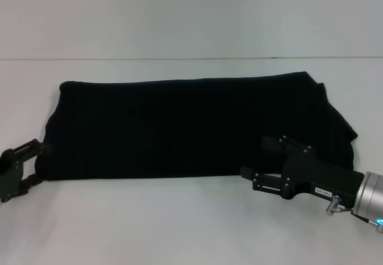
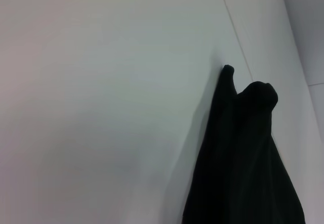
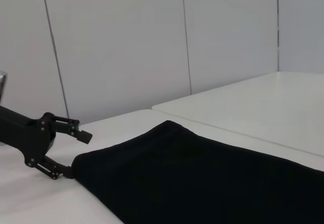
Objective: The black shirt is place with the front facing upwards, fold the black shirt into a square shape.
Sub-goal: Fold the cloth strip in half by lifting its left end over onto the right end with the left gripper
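Across the middle of the white table (image 1: pixel 179 229), the black shirt (image 1: pixel 191 127) is lying folded into a long flat band, its long axis running from the robot's left to its right, parallel to the table's near edge. No lettering or neck label is showing on the upward face. The band's left end is squared off with a rounded far corner, while its right end is bulging out into a looser, angled flap that is reaching toward the near right.

At the band's near-left corner, the left gripper (image 1: pixel 27 163) is sitting low on the table, its jaws spread apart, the lower finger touching or just beside the cloth edge; the right wrist view is showing the same gripper (image 3: pixel 76 153) with one finger above the shirt corner and one at table level, nothing clamped between them. The left wrist view is showing only a strip of shirt (image 2: pixel 243 158) against the table.

At the near-right edge, the right gripper (image 1: pixel 257 163) is hovering over the shirt's edge, fingers pointing left and standing apart, holding no fabric.
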Controlling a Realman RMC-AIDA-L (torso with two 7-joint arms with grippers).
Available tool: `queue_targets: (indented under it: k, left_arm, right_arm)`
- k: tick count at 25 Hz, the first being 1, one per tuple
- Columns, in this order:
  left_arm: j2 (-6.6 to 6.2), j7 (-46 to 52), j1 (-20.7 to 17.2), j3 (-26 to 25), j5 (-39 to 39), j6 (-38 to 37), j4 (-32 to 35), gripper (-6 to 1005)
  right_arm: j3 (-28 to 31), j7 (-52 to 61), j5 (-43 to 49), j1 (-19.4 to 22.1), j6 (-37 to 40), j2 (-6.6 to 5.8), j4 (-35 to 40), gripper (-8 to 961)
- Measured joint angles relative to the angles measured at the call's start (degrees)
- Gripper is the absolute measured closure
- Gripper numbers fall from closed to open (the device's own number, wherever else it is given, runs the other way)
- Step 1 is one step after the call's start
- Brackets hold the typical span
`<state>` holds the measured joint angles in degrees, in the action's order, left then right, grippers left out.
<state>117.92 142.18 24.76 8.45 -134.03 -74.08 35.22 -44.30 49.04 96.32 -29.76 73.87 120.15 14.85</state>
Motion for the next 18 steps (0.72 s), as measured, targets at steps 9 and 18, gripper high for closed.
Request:
queue_targets:
  k: [9,18]
  left_arm:
    - [-0.11,-0.4,2.8,0.9,-0.1,2.9,-2.3,64]
    - [-0.19,-3.8,3.5,3.3,0.4,2.7,-2.5,157]
  right_arm:
    - [0.0,0.0,0.0,0.0,0.0,0.00,-0.2,29]
    - [0.2,0.0,-0.1,0.0,0.3,0.00,-0.2,30]
